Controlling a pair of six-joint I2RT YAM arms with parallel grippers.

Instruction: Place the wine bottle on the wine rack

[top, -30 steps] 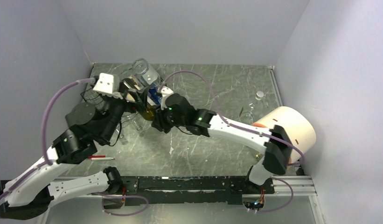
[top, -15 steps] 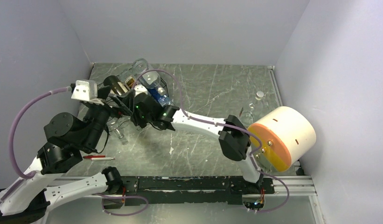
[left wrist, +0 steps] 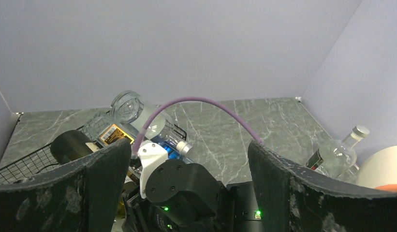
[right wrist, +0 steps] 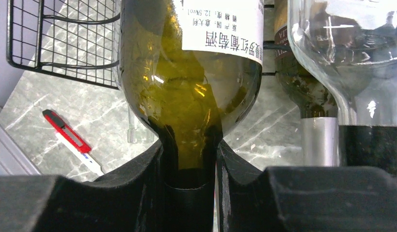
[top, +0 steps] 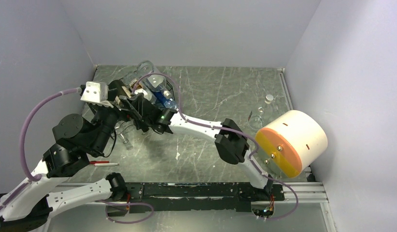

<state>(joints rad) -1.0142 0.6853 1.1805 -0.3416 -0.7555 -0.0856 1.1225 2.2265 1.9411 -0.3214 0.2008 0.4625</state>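
My right gripper is shut on the neck of a green wine bottle with a white label. The bottle's body lies among the bottles of the black wire wine rack, left of a dark bottle and a clear one. I cannot tell whether it rests on a cradle. In the top view the right gripper is at the rack at the back left. My left gripper is wide open and empty, straddling the right arm's wrist high above the table.
A cream and orange cylinder lies at the right. A small clear bottle stands beside it. A red and white knife lies on the table at the near left. Walls close in the back and both sides.
My right arm has reached left and forward, carrying the bottle into the rack. The left wrist swung left, then back a little to the right.
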